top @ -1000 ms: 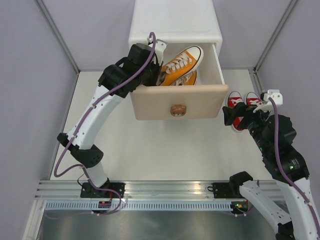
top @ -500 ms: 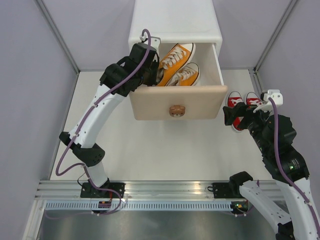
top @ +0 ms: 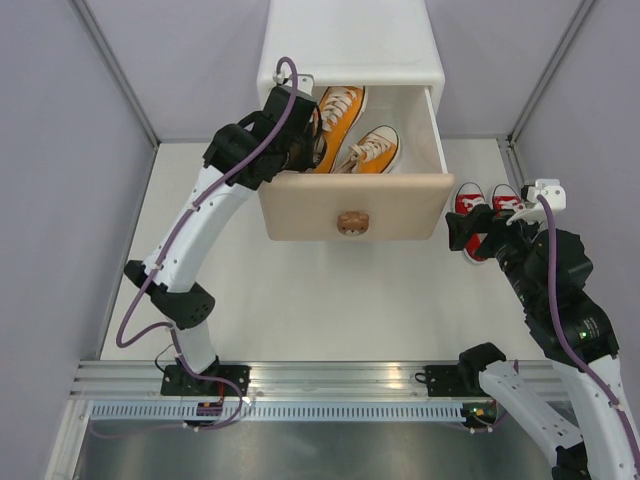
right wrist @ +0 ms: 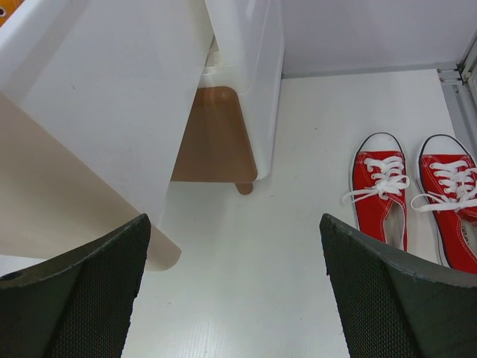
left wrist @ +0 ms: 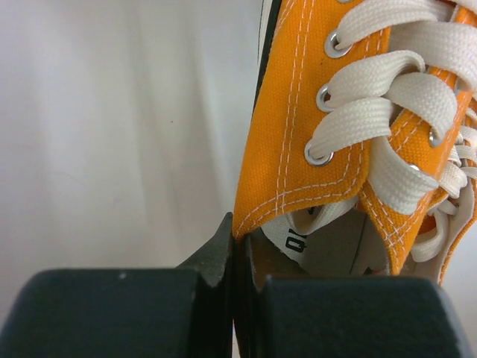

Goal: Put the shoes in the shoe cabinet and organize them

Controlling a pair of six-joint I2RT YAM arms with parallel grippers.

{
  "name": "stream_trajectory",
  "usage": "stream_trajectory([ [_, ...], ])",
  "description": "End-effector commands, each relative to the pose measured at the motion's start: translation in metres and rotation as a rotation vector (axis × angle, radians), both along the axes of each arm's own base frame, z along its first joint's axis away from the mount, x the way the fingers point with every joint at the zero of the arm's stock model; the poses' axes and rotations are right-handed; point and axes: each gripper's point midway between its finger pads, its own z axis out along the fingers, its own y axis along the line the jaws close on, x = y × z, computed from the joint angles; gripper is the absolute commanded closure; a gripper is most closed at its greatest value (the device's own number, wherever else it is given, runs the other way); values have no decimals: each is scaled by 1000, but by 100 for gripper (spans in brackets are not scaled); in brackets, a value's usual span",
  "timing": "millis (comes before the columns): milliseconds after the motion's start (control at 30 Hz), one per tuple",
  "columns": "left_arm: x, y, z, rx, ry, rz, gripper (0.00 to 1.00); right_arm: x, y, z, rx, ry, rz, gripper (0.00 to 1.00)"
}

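Swinging the orange shoe (left wrist: 287,134) straight beside its mate (top: 372,148) in the upper drawer (top: 352,205), the left tool (left wrist: 237,246) stays clamped on its heel, that pair nearly stowed; right tool (right wrist: 232,224) gapes empty, red pair (right wrist: 381,190) ahead.

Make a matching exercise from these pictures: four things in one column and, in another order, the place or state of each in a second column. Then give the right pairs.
Column A
1. orange shoes
2. red shoes
3. left gripper
4. right gripper

Column B
a. open, holding nothing
b. inside the open upper drawer
c. on the table, to the right of the cabinet
d. shut on the collar of one orange shoe

Pairs: 1-b; 2-c; 3-d; 4-a
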Motion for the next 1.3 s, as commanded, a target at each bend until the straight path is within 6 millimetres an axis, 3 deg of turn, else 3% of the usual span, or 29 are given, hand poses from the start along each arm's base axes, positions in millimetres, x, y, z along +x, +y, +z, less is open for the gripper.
stream_trajectory([
  [0, 0, 3, 46, -137, -109, 72, 98, 2, 3, 10, 9, -39, 10, 2],
  [400, -6, -10, 63, -262, -115, 97, 98, 1, 4, 11, 13, -45, 18, 2],
  [600, -9, -26, 56, -295, -86, 97, 98, 1, 6, 10, 19, -45, 25, 2],
  [1067, -18, -26, 24, -286, -11, 164, 98, -7, 2, 19, 14, -78, 16, 2],
  [1267, -20, -25, 26, -315, -7, 189, 98, -10, -1, 25, 19, -96, 10, 2],
])
